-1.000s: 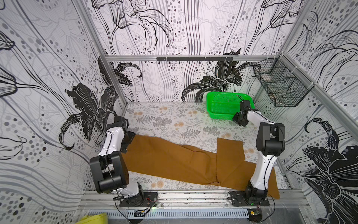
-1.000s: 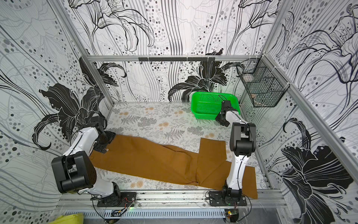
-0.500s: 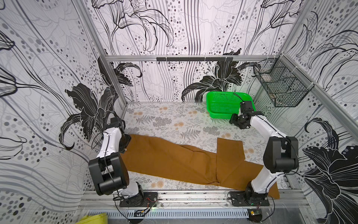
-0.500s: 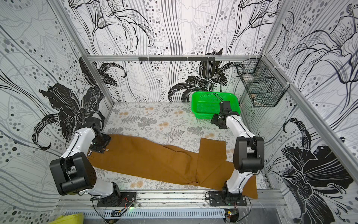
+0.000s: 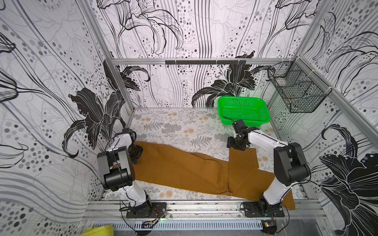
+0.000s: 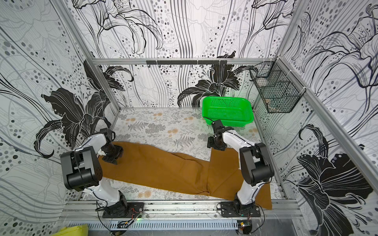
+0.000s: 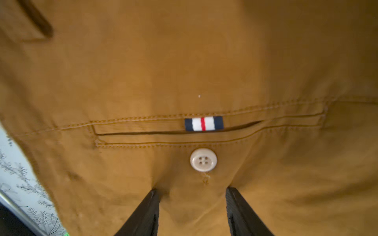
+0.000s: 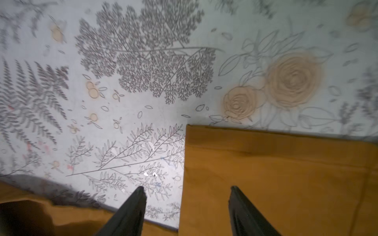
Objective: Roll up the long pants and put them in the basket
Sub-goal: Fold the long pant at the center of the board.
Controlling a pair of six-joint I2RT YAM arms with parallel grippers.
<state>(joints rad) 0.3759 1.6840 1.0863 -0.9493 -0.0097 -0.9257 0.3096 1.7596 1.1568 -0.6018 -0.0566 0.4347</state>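
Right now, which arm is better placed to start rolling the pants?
Probably right: the right end effector, open, straddles the hem corner of the long pants, a free edge. The left end effector sits at the waist end, beside the pocket button.

Both top views hide the waist end of the long pants (image 5: 184, 169) under the left arm (image 5: 115, 163) at the left edge of the table (image 5: 184, 122). Whether the left claw (image 7: 192, 192) pinches the cloth or merely presses it is unclear. What lies in the wire basket (image 5: 296, 96) is too small to tell.
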